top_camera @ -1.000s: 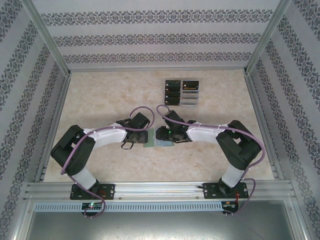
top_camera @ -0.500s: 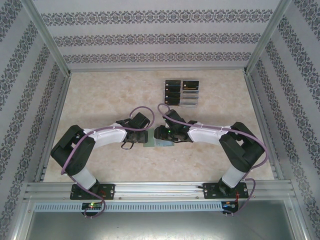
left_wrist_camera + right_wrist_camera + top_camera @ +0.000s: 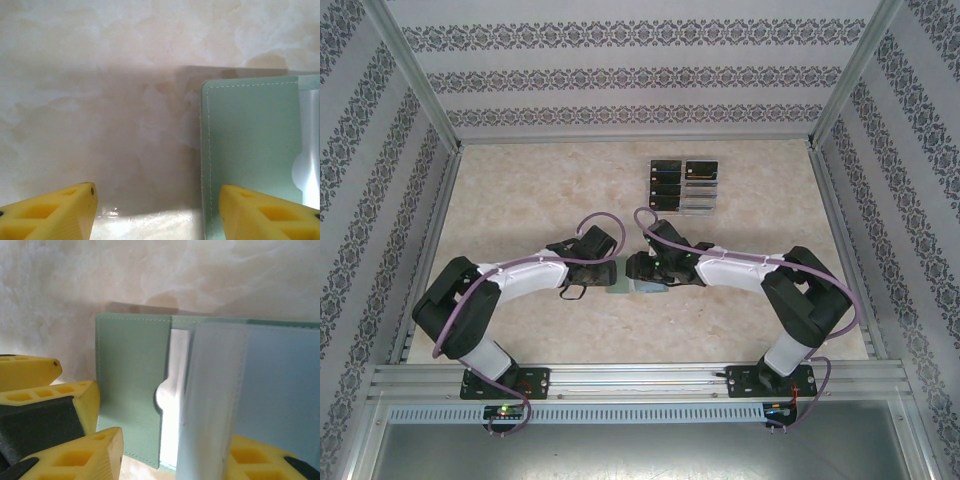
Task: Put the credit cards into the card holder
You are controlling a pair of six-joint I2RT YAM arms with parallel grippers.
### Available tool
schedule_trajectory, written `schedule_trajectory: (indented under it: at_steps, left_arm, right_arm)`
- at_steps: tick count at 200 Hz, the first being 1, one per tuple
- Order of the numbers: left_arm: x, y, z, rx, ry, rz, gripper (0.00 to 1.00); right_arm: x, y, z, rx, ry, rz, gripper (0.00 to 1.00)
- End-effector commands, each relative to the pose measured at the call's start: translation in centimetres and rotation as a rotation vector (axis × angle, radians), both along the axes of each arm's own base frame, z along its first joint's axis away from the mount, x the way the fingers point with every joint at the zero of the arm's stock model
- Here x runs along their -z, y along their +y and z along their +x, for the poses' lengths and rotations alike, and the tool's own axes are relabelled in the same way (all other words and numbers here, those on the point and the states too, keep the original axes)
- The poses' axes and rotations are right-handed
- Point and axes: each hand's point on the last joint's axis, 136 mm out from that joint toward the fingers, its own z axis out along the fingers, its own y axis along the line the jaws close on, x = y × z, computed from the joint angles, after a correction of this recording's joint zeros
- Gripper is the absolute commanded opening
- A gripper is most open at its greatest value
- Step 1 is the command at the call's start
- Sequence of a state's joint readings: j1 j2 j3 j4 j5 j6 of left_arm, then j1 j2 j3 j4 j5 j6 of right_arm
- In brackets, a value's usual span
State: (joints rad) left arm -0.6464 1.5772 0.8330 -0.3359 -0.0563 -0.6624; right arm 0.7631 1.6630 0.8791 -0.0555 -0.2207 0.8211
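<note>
Presently the card holder (image 3: pixel 250 145) lies spread open at mid-desk (image 3: pixel 520 190), between both arms. The left gripper (image 3: pixel 157 194), jaws well apart and empty, straddles its stitched edge, seemingly to steady it. The right gripper (image 3: pixel 175 437), likewise parted, clamps nothing. The pale inner leaf (image 3: pixel 215 405) rises beside one finger, probably exposing the pocket. The credit cards (image 3: pixel 667 168) sit in the clear rack (image 3: pixel 701 206), well apart.

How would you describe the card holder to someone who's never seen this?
On the marbled table, look near the middle, where the left gripper and right gripper meet. The card holder lies open there: a sage-green wallet with white stitching, unlike the clear rack of black cards farther back.
</note>
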Motion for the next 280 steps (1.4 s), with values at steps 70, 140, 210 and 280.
schedule_trajectory:
  at_steps: [70,140,210,280]
  left_arm:
    - [-4.8,7.4,0.0,-0.228,-0.133,-0.051,0.67]
    - [-6.3,4.6,1.2,-0.117,-0.141,-0.145,0.68]
    - [-4.6,-2.1,3.4,0.027,-0.082,-0.141,0.69]
    - [-1.9,-2.2,2.8,0.01,-0.027,-0.098,0.69]
  right_arm:
    - [-0.2,5.6,0.5,-0.065,0.018,0.035,0.45]
    - [-5.8,3.0,1.9,-0.029,-0.072,0.099,0.45]
    - [-9.7,-13.3,9.5,0.294,-0.168,-0.032,0.46]
    - [-9.3,-24.8,19.1,0.563,-0.161,-0.151,0.49]
